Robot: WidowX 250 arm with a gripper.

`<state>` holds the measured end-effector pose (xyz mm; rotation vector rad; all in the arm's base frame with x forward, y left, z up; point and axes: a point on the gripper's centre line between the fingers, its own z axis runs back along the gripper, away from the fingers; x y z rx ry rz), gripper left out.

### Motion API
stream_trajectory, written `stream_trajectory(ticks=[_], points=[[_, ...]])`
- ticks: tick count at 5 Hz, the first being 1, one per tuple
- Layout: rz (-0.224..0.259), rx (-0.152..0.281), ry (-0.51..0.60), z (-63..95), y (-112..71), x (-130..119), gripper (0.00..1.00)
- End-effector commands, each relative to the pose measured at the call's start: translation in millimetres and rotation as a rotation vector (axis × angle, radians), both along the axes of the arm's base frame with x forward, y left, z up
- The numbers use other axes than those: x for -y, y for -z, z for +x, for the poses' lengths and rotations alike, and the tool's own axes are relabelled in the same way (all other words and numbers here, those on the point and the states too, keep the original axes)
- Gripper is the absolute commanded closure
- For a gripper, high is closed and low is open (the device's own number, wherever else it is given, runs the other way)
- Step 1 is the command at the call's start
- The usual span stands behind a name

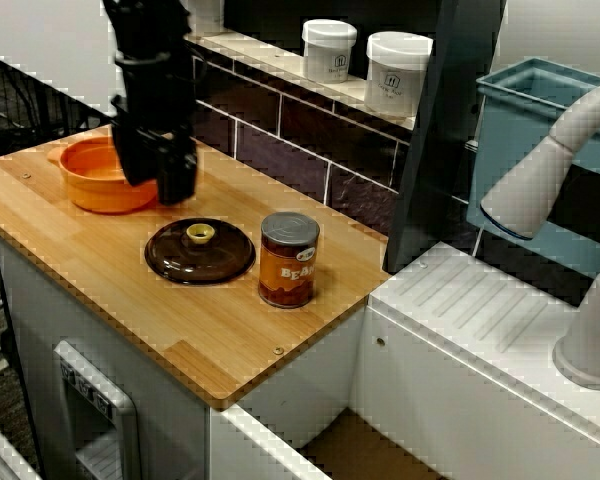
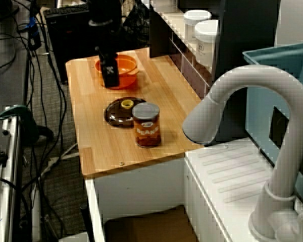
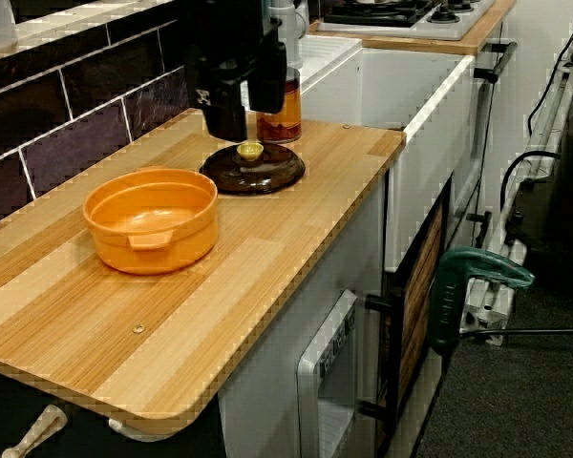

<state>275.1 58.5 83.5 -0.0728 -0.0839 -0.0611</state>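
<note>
While the black arm hangs over the wooden desk (image 1: 220,330), the tool (image 1: 157,182) hovers clear of the surface. Its fingers are spread and nothing sits between them, so it is released, and the view along the desk shows that gap plainly. It is poised between two things. The orange pot (image 1: 85,175) is open-topped and stands at the desk's far left. The brown lid (image 1: 200,252) lies flat on the wood just beside the pot, with its yellow knob up. The tool touches neither. Right of the lid, close but apart, stands an upright can of beans (image 1: 289,260). Two white jars (image 1: 329,50) sit on the tiled ledge behind, and a white faucet (image 1: 540,180) arches over the sink side.
</note>
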Motion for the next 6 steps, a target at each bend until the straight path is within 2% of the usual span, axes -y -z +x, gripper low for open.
stream_trajectory(ticks=[1,2,3,4,5,6], points=[[0.073,0.088,0.079,2.4,-10.5,-41.6,0.0],[0.097,0.114,0.186,11.1,-13.6,-53.2,0.0],[0.137,0.117,0.398,23.7,-19.3,-68.4,0.0],[0.143,0.159,0.523,24.8,-18.8,-81.6,0.0],[0.139,0.173,0.607,19.5,-15.4,-82.4,0.0],[0.135,0.151,0.646,13.6,-14.2,-80.4,0.0]])
